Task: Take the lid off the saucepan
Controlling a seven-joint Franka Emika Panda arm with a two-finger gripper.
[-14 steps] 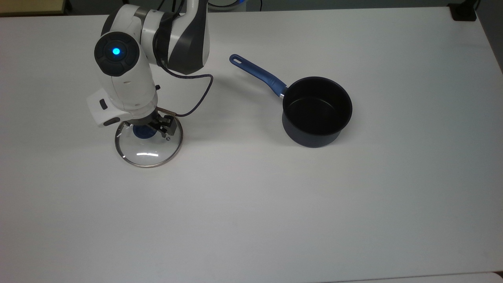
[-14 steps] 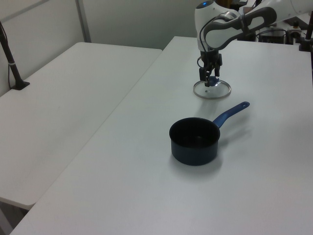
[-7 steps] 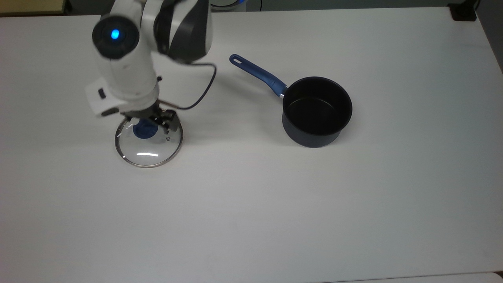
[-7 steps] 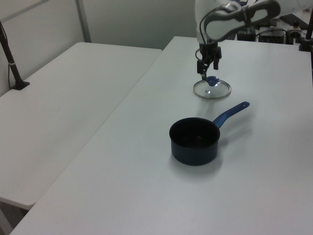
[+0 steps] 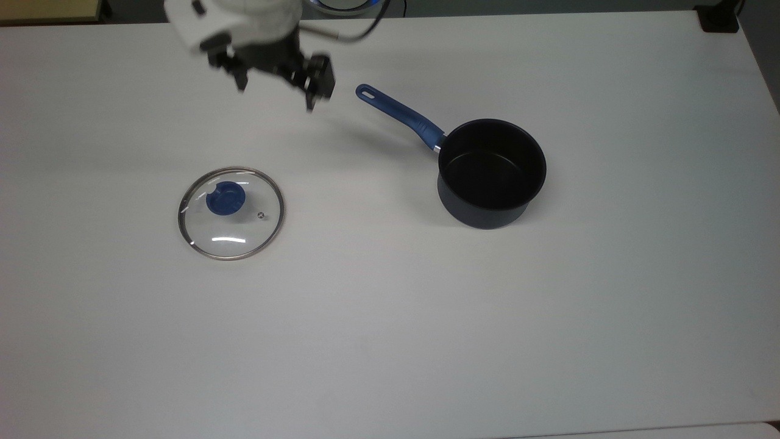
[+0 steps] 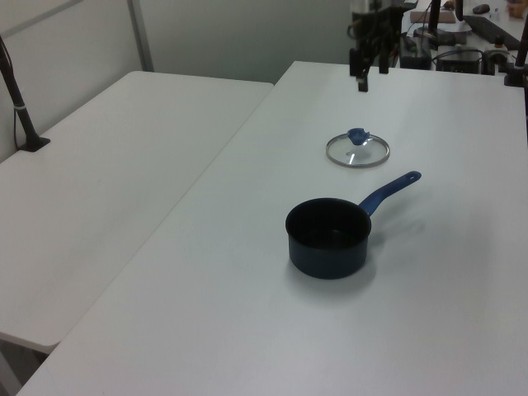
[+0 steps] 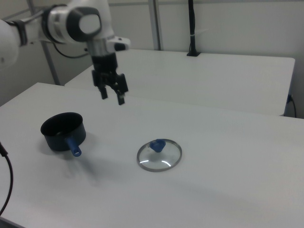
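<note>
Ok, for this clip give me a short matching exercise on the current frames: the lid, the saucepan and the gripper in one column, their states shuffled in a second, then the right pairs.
Column one:
1. lid
2. saucepan
3. gripper

Column two:
A. raised above the white table, fingers apart, holding nothing
B. standing uncovered, black inside showing, blue handle pointing to the top view's upper left
C. lying flat on the table, blue knob up, apart from the pot

Pairs: 1-C, 2-B, 3-A

We see bright, even overhead light on the white counter (image 5: 390,341), soft shadows, a glare streak on the lid (image 5: 231,213), and a motion-blurred gripper (image 5: 274,82).
</note>
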